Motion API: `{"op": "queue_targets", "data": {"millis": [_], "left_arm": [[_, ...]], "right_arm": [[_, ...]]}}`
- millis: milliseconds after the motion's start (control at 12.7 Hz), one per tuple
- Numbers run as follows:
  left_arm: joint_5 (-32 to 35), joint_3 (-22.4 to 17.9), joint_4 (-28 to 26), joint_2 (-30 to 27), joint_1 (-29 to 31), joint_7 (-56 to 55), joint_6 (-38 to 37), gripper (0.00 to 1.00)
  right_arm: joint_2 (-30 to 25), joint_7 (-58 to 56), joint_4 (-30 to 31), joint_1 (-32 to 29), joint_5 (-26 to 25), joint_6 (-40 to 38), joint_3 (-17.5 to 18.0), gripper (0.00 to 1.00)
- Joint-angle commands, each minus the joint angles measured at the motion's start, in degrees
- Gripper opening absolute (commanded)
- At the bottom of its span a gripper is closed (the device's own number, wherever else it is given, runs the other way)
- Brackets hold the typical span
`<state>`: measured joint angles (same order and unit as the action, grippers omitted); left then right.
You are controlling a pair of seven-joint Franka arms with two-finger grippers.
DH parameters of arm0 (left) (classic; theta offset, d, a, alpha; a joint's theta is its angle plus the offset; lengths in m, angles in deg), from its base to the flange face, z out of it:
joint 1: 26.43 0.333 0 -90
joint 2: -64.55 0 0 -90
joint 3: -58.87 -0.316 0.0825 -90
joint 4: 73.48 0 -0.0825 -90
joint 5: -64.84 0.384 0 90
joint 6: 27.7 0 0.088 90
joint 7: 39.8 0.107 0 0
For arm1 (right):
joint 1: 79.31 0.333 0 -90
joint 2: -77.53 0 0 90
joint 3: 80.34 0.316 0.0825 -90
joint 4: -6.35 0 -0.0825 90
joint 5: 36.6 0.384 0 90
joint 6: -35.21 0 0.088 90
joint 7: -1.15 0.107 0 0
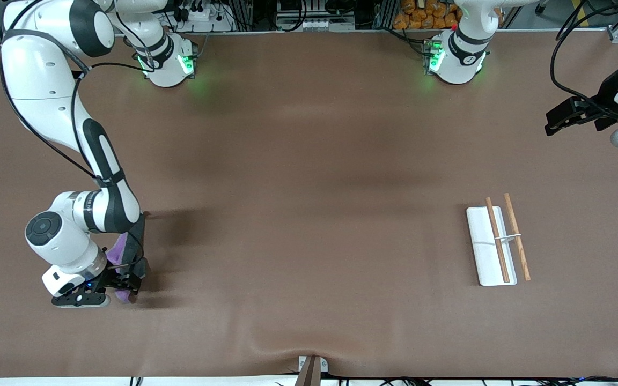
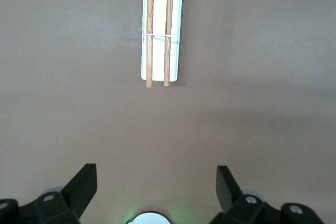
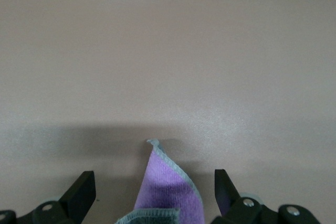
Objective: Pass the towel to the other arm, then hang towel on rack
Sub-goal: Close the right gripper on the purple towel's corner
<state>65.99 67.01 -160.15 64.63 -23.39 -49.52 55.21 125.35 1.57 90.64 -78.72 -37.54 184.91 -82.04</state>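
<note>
The purple towel (image 1: 118, 250) lies crumpled on the brown table at the right arm's end, near the front camera. My right gripper (image 1: 128, 280) is down over it, open, with one finger on each side of the cloth. The right wrist view shows a purple fold with a grey hem (image 3: 170, 187) between the spread fingers (image 3: 84, 184). The white rack (image 1: 487, 252) with two wooden rods lies at the left arm's end. My left gripper (image 1: 554, 122) waits high up, open and empty, and its wrist view looks down on the rack (image 2: 178, 35).
The brown cloth-covered table (image 1: 309, 187) spans the whole view. Both robot bases stand along the table edge farthest from the front camera. A small bracket (image 1: 311, 367) sits at the table edge nearest the front camera.
</note>
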Motion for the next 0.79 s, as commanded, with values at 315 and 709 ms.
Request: {"op": "queue_targets", "data": {"millis": [315,709], "left_arm": [[0.96,0.30,0.01,-0.44,0.30,1.19,-0.47,1.00],[0.96,0.30,0.01,-0.44,0.30,1.19,-0.56,1.00]], "right_arm": [[1.67,5.12,-1.50,-0.86,-0.21,-2.38,0.30,1.00],[1.76,5.03,-1.51,-1.65,-0.12,-3.09,0.39,0.00]]}}
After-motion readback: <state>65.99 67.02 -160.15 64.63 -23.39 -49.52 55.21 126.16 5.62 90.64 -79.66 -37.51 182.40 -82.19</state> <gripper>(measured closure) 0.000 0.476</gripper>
